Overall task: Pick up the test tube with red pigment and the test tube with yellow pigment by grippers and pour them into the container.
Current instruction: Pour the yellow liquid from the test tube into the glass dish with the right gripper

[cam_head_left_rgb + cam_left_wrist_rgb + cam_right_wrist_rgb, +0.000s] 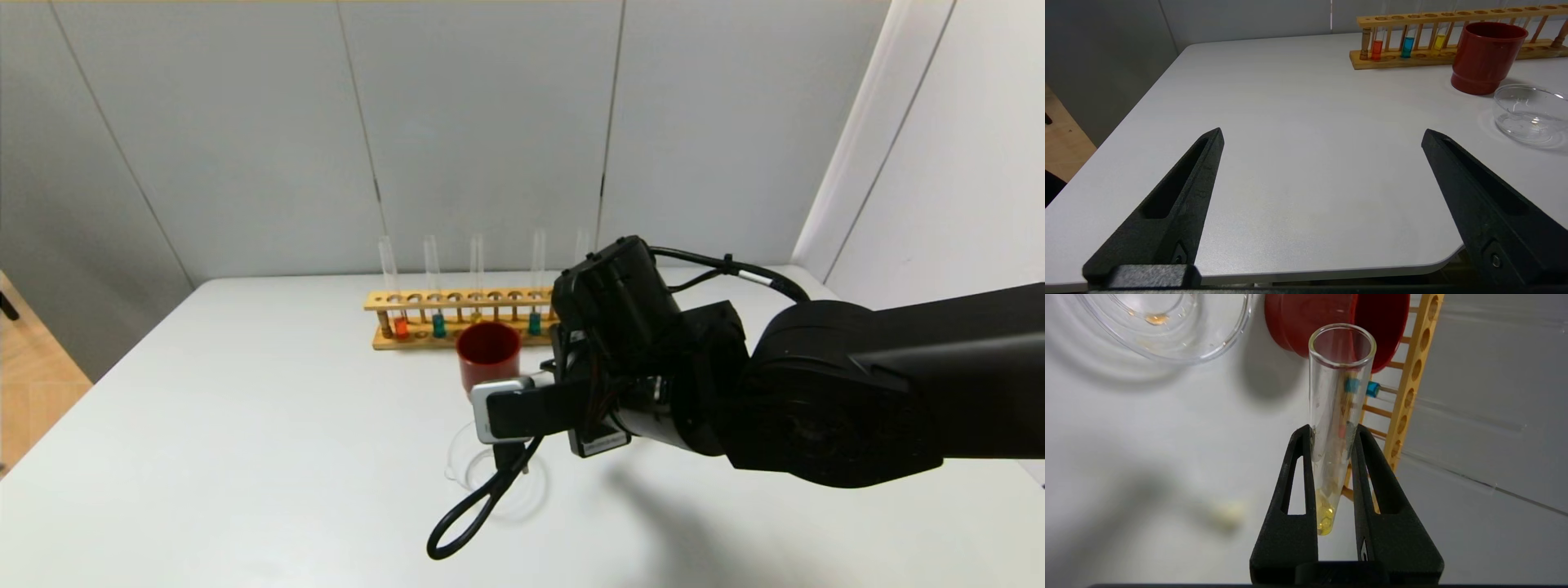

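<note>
My right gripper is shut on the test tube with yellow pigment. A little yellow liquid sits at the tube's round end between the fingers, and its open mouth points toward the red cup. The clear glass container lies off to one side of the mouth and holds a small orange trace. In the head view the right wrist hangs just beyond the container and hides the fingers and the tube. A tube of red-orange liquid stands in the rack. My left gripper is open and empty over the table's near left corner.
A wooden rack at the back holds teal tubes and, in the left wrist view, a yellow one. A dark red cup stands between rack and container. The arm hides the rack's right end. A blurred pale yellow spot lies on the table.
</note>
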`<action>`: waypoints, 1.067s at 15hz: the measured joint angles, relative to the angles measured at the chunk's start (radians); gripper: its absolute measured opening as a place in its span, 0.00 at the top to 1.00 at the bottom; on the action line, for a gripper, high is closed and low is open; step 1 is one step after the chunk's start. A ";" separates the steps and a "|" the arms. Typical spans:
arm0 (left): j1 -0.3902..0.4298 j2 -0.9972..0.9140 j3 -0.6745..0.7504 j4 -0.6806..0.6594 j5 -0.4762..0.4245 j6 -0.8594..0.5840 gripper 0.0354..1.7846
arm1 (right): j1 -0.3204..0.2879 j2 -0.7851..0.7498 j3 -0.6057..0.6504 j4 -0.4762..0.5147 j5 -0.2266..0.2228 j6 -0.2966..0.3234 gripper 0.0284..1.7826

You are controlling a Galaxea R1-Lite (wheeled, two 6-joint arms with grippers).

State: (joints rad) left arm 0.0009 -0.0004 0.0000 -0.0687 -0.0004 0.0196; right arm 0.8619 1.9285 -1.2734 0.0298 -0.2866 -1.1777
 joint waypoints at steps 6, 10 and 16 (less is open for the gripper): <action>0.000 0.000 0.000 0.000 0.000 0.000 0.04 | 0.001 0.004 -0.013 -0.006 -0.084 -0.084 0.86; 0.000 0.000 0.000 0.000 0.000 0.001 0.04 | 0.026 0.008 -0.016 -0.001 -0.084 -0.084 0.86; 0.000 0.000 0.000 0.000 0.000 0.000 0.04 | 0.059 0.019 -0.015 -0.002 -0.089 -0.084 0.86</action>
State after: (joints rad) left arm 0.0004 -0.0004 0.0000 -0.0687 0.0000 0.0196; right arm 0.9211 1.9472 -1.2887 0.0279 -0.3757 -1.2617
